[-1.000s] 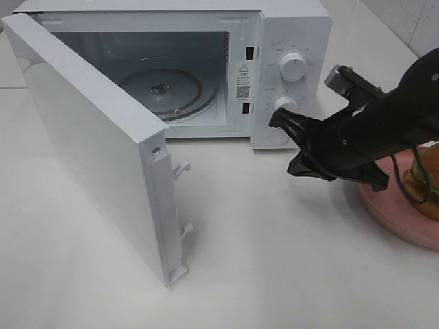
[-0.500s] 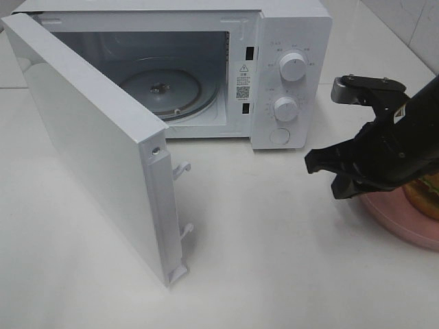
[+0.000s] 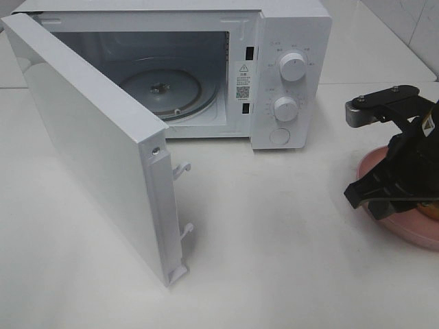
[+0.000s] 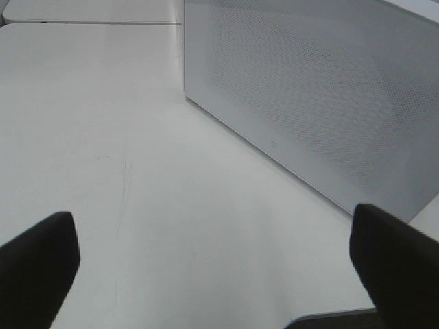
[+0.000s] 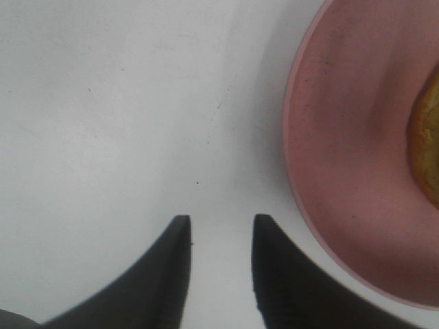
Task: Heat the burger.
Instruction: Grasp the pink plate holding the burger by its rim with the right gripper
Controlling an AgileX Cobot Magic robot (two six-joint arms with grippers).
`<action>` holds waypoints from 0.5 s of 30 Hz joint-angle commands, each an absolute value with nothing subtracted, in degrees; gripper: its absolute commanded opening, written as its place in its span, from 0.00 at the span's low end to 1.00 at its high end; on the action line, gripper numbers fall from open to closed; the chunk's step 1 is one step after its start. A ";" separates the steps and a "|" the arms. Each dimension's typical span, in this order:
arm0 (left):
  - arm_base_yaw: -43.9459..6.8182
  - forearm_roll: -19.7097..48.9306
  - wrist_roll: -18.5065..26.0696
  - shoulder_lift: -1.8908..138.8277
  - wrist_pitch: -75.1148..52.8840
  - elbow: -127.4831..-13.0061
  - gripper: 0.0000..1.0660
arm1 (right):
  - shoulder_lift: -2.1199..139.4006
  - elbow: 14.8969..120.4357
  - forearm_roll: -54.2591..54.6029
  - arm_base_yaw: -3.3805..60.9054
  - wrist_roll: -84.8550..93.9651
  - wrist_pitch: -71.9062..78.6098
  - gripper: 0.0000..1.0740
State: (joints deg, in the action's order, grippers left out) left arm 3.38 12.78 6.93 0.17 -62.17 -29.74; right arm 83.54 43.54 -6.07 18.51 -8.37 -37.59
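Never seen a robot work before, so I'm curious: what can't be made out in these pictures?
Burger: only a sliver at the right wrist view's edge; overhead, the right arm covers most.
Pink plate: cut off by both frames.
Microwave dial labels: too small to read, high view.

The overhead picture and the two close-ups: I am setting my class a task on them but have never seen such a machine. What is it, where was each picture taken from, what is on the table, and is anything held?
This is a robot with two arms, each ending in a two-fingered gripper. The overhead picture comes from a camera mounted high; each close-up comes from a camera on one arm's wrist. On the white table stands a microwave with its door swung open. To its right in the overhead picture is a pink plate with a burger on it. The right gripper hangs by the plate's edge, fingers slightly apart, holding nothing. The left gripper, wide open and empty, faces the door's outer side.
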 commanded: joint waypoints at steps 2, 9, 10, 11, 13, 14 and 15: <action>3.21 13.01 6.59 0.11 -61.36 -29.56 0.94 | 83.14 43.60 -8.37 18.28 -7.56 -37.53 0.71; 3.21 13.01 6.59 0.11 -61.36 -29.56 0.94 | 83.71 43.60 -9.51 18.28 -7.56 -35.70 0.95; 3.21 13.01 6.59 0.11 -61.36 -29.56 0.94 | 84.51 43.60 -9.51 18.28 -7.73 -35.29 0.94; 3.21 13.01 6.59 0.11 -61.36 -29.56 0.94 | 85.60 43.60 -9.51 18.28 -7.79 -34.55 0.94; 3.21 13.01 6.59 0.11 -61.36 -29.56 0.94 | 86.12 43.60 -9.51 18.28 -7.79 -33.86 0.94; 3.21 13.01 6.59 0.11 -61.36 -29.56 0.94 | 86.12 43.60 -9.51 18.28 -7.79 -33.86 0.94; 3.21 13.01 6.59 0.11 -61.36 -29.56 0.94 | 87.55 43.60 -9.51 18.28 -8.37 -32.26 0.93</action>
State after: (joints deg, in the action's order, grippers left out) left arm 3.38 12.78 6.93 0.17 -62.17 -29.74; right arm 87.32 43.54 -8.82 18.51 -8.25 -32.95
